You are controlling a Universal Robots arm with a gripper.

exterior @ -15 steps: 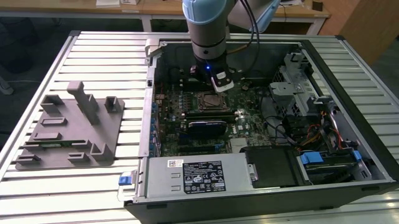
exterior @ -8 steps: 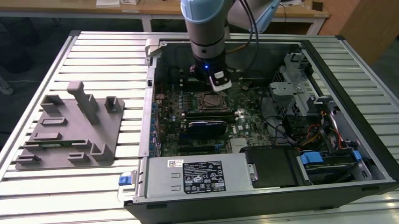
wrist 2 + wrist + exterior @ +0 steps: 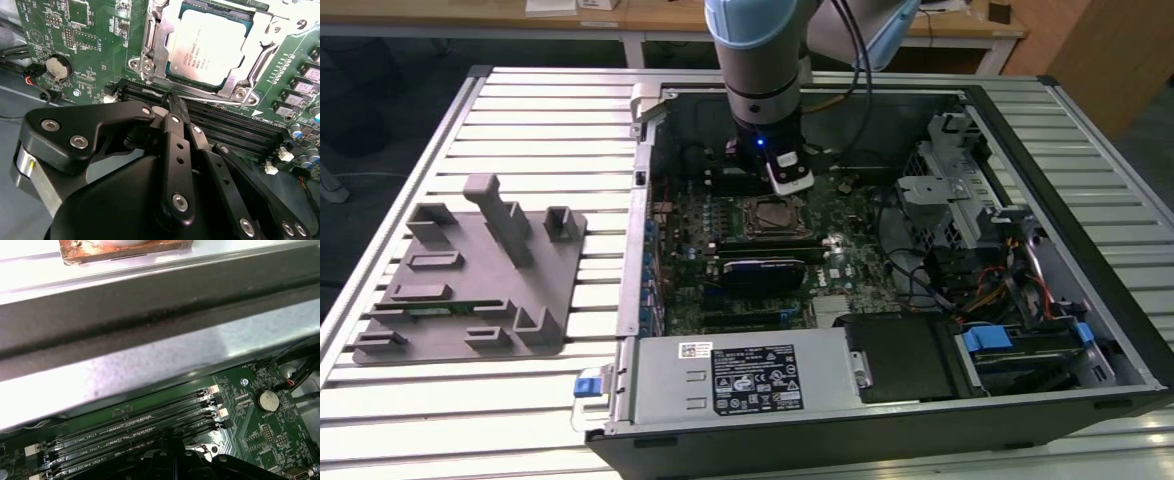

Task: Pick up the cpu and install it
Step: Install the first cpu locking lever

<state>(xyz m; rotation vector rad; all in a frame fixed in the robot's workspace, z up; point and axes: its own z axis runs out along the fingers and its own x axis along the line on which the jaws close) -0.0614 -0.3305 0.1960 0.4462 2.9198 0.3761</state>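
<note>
Arm vertical, tool [image 3: 170, 102] pointing down, fingers seemingly together.

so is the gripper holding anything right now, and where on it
Nothing is held. The gripper has its fingers closed together with nothing between them, above the memory slots. The cpu sits in the socket, apart from the fingertips.

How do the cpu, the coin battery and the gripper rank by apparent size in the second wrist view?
1. gripper, though nearness to the camera inflates it.
2. cpu, seated in its socket.
3. coin battery, smallest.
</note>
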